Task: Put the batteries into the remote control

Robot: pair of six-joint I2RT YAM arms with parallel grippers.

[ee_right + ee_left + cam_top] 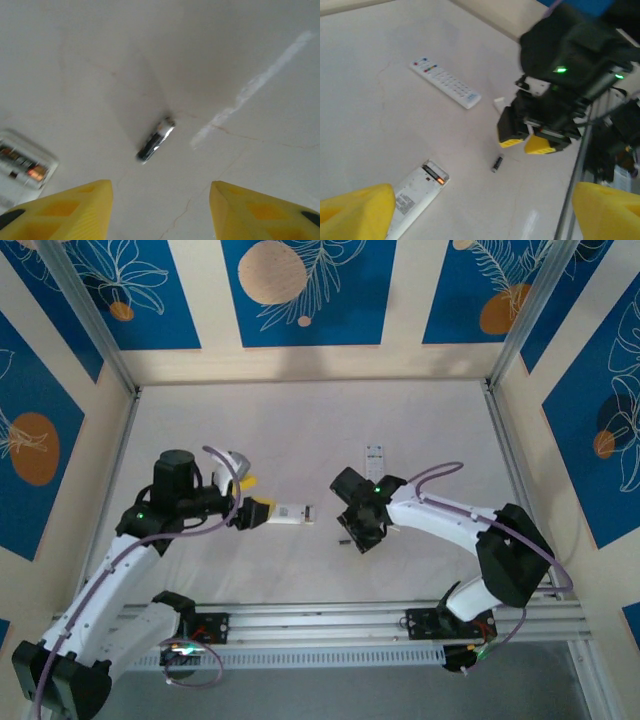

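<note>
Your right gripper (160, 190) hangs spread and empty over the loose battery (156, 139), left gripper (482, 192) released wide too; close off-centre and it could roll away.

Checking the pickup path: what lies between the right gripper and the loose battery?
Nothing: bare table separates the right gripper from the battery, seen in the right wrist view.

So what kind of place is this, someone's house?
Probably a robot test booth, not a house. A left arm and a right arm are bolted to a metal rail at the edge of a white table, with printed blue wall panels boxing it in.
</note>
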